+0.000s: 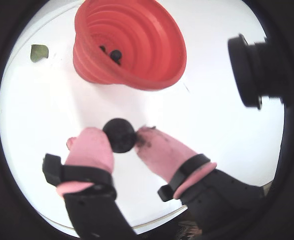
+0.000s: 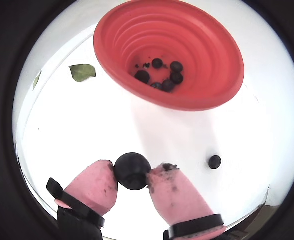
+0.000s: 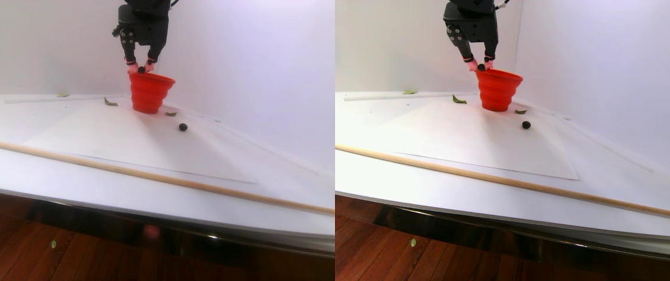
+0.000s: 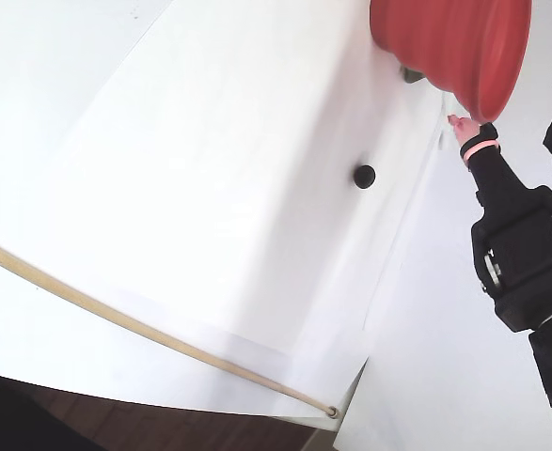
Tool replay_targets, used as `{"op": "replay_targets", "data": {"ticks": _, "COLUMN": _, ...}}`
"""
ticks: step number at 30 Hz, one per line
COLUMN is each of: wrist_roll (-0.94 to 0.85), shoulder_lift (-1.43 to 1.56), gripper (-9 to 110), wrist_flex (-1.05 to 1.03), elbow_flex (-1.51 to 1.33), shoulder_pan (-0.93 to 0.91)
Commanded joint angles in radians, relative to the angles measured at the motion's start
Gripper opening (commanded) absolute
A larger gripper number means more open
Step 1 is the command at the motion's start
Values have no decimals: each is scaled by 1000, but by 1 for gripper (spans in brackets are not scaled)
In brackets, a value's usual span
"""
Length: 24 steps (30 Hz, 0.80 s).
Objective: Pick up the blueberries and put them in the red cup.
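Note:
My gripper [image 2: 132, 173] is shut on one blueberry [image 2: 130, 166], a round blue-black ball pinched between its pink fingertips [image 2: 97, 182]. In the stereo pair view it hangs just above the rim of the red cup [image 3: 149, 92]. The ribbed red cup [image 2: 212, 55] holds several blueberries [image 2: 142, 76] at its bottom. One more blueberry [image 2: 214, 161] lies loose on the white sheet to the right of the cup, also visible in the fixed view [image 4: 364, 176]. In a wrist view the held blueberry [image 1: 119, 134] sits below the cup [image 1: 141, 30].
Green leaves [image 2: 81, 72] lie on the white table near the cup. A long wooden rod [image 3: 136, 172] crosses the table near its front edge. A black camera [image 1: 252, 70] juts in at the right of a wrist view. A wall stands close behind the cup.

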<state>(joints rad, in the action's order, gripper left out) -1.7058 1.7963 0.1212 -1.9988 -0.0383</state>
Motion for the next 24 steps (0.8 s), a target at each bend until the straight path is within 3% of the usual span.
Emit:
{"op": "replay_targets", "data": {"ticks": 1, "wrist_roll": -14, "shoulder_lift": 98, "gripper": 12, "wrist_flex": -3, "elbow_flex": 141, "shoulder_pan": 2}}
{"op": "replay_targets", "data": {"ticks": 24, "wrist_roll": -8, "shoulder_lift": -97, "gripper": 12, "wrist_flex": 51, "elbow_flex": 321, "shoulder_pan": -69}}
